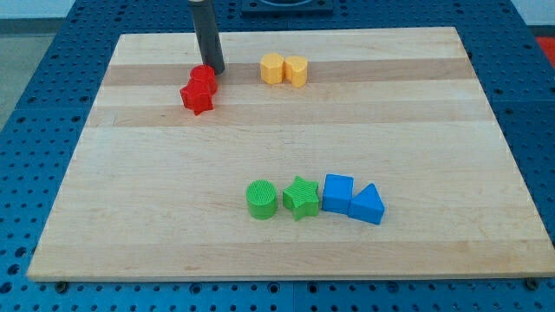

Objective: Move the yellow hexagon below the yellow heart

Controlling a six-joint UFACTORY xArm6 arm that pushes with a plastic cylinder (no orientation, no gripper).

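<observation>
1. Pale wood makes up the board (130, 217), a flat slab lying on a blue perforated table (35, 104). The board is the only thing here that bears other things: eight small blocks rest on its top, and no other vessel or tray shows.
2. I take the yellow heart (297, 70) as the landmark. It sits near the board's top edge, a little toward the view's right of the middle.
3. The yellow hexagon (272, 68) lies directly to the view's left of the yellow heart, touching it or nearly so, on the same level rather than below it.
4. Farther to the view's left of the heart stand two red blocks pressed together: a red cylinder (203, 76) and, touching it on the lower left, a red star (197, 98).
5. My tip (214, 71) stands at the red cylinder's upper right edge, touching or just beside it, and well to the view's left of the hexagon and the heart.
6. The rod has nothing to open or close; it grasps nothing and only stands upright on the board.
7. Well below the heart, toward the view's bottom, a row runs left to right: a green cylinder (261, 199), a green star (301, 198), a blue cube (337, 193) and a blue triangle (368, 206), each close against its neighbour.
</observation>
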